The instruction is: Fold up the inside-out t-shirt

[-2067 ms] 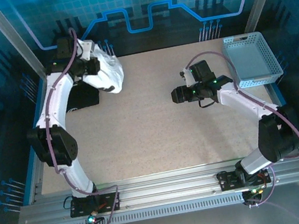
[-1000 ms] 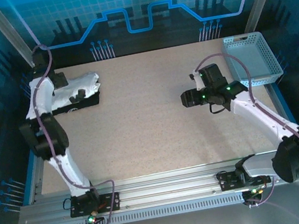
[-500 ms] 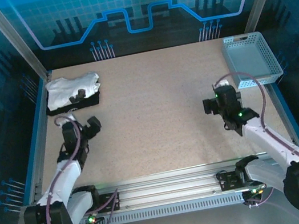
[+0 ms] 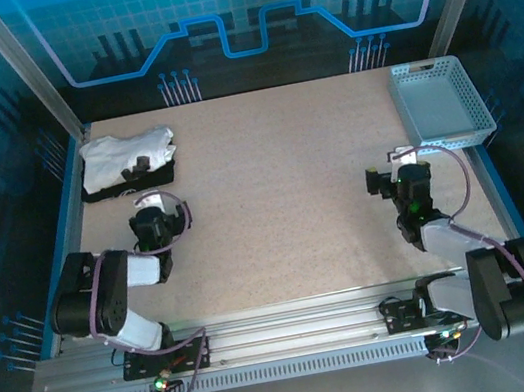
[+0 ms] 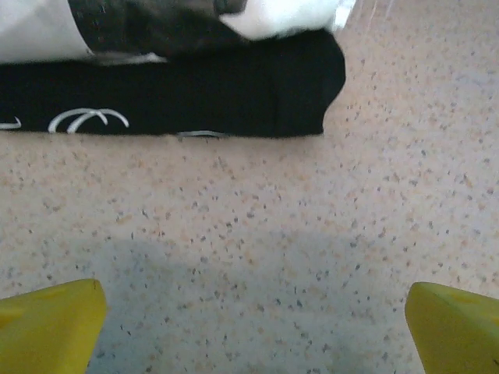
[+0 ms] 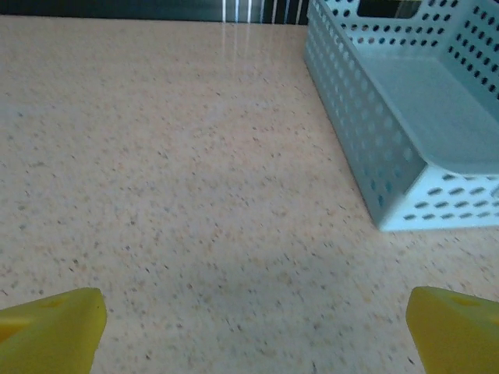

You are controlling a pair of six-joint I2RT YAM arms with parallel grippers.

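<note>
White cloth, the inside-out t-shirt (image 4: 127, 151) lies as a folded bundle atop the black folded t-shirt (image 4: 159, 176), far left on the tabletop (image 4: 270, 184). We judge folding done: left claw (image 4: 151, 218) and right claw (image 4: 393, 179) are spread, empty.

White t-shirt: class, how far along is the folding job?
Done, apparently: the white t-shirt lies bundled on the black t-shirt in the far-left corner. In hand: nothing; left gripper and right gripper are open and empty. Left: seemingly nothing, though the bundle looks loose.
</note>
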